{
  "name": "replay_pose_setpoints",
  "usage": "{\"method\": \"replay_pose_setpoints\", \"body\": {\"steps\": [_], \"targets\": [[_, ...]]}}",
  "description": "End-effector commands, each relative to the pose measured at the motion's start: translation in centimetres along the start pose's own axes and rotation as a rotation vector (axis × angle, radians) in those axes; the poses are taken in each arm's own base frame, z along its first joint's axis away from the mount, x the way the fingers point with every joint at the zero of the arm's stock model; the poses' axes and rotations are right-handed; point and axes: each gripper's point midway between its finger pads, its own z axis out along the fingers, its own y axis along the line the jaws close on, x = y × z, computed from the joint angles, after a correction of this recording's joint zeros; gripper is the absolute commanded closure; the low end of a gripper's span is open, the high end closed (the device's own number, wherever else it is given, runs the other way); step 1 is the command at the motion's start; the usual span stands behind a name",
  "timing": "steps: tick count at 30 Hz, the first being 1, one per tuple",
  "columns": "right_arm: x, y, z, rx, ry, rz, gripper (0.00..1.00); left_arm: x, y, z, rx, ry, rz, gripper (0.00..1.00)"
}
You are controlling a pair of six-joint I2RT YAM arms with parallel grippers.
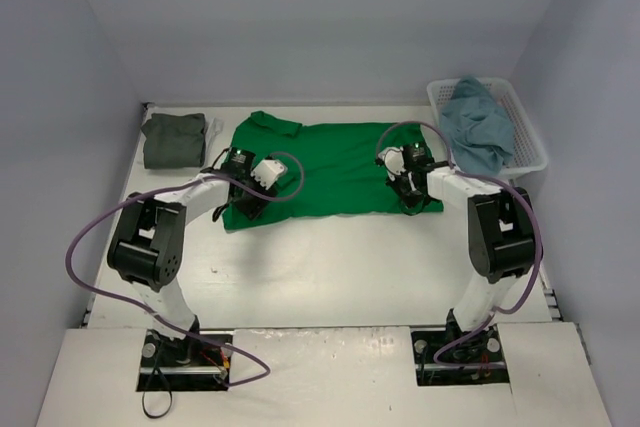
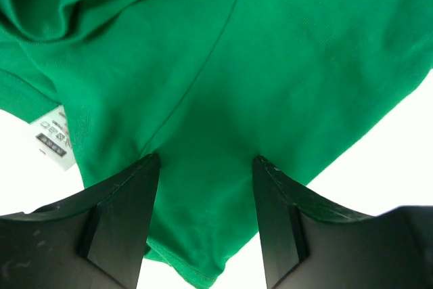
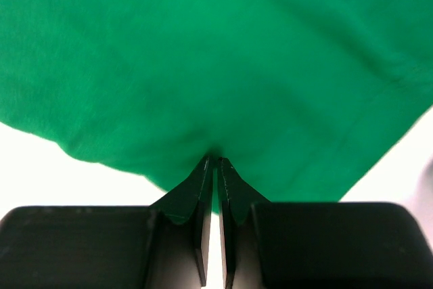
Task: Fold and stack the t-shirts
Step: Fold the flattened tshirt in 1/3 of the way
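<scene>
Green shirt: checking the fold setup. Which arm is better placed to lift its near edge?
Right. The right end effector is shut on the shirt edge; the left end effector is open, gripping nothing.

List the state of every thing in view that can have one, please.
green shirt, spread flat, not yet folded
grey shirt, folded, lying at the far left
blue shirt, crumpled in the basket
basket, upright, holding the blue shirt
left end effector, open over the green shirt's edge
right end effector, shut on the green shirt's edge
</scene>
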Motion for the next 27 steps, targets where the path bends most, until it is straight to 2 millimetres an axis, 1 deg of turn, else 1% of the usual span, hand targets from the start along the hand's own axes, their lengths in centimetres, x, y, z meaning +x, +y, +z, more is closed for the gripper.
{"method": "replay_pose_setpoints", "body": {"steps": [1,2,5,7,9,11,12,14,17,19,20,21,22,23,25,26,27], "targets": [[0.8,0.9,-0.6,-0.024,0.025,-0.005,0.95,-0.1,-0.6,-0.9,0.055,-0.031,-0.044,0.48],[1.1,1.1,-0.6,-0.033,0.034,-0.005,0.95,0.6,-0.8,-0.8,0.063,-0.018,-0.049,0.48],[2.2,1.8,-0.7,-0.058,0.060,-0.024,0.95,1.3,-1.3,-0.9,0.078,-0.006,-0.044,0.48],[3.1,2.7,-0.9,-0.096,0.087,-0.056,0.95,1.9,-1.7,-1.3,0.092,0.004,-0.036,0.48],[3.5,3.1,-1.1,-0.114,0.092,-0.077,0.95,2.5,-2.3,-1.9,0.114,0.017,-0.025,0.48],[4.3,4.1,-1.4,-0.151,0.108,-0.118,0.94,2.9,-2.6,-2.2,0.125,0.028,-0.011,0.48],[4.9,4.8,-1.6,-0.179,0.119,-0.150,0.93,3.6,-3.0,-2.5,0.138,0.051,-0.007,0.48],[5.4,5.3,-1.9,-0.202,0.127,-0.184,0.93,4.2,-3.3,-2.8,0.156,0.076,0.013,0.48],[6.3,6.5,-2.5,-0.248,0.137,-0.264,0.92,6.1,-4.1,-3.9,0.202,0.150,0.049,0.48],[7.0,7.0,-3.1,-0.270,0.146,-0.309,0.91,6.9,-4.3,-4.3,0.224,0.185,0.064,0.48],[7.3,7.3,-3.3,-0.281,0.146,-0.351,0.91,7.9,-4.4,-4.7,0.247,0.224,0.067,0.48],[7.6,7.4,-3.4,-0.286,0.150,-0.369,0.91,8.3,-4.5,-4.9,0.261,0.242,0.073,0.48],[8.3,7.7,-3.5,-0.297,0.165,-0.406,0.91,9.0,-4.9,-5.6,0.297,0.278,0.091,0.48],[8.4,7.8,-3.8,-0.295,0.163,-0.426,0.91,9.6,-5.1,-5.7,0.319,0.306,0.094,0.49],[9.2,7.8,-4.1,-0.290,0.179,-0.427,0.91,10.5,-5.3,-6.2,0.358,0.351,0.104,0.51],[9.5,8.1,-4.2,-0.297,0.180,-0.485,0.91,11.6,-5.8,-6.7,0.401,0.401,0.118,0.51],[9.9,8.2,-4.3,-0.299,0.183,-0.494,0.91,12.1,-6.0,-7.0,0.417,0.425,0.124,0.52]]}}
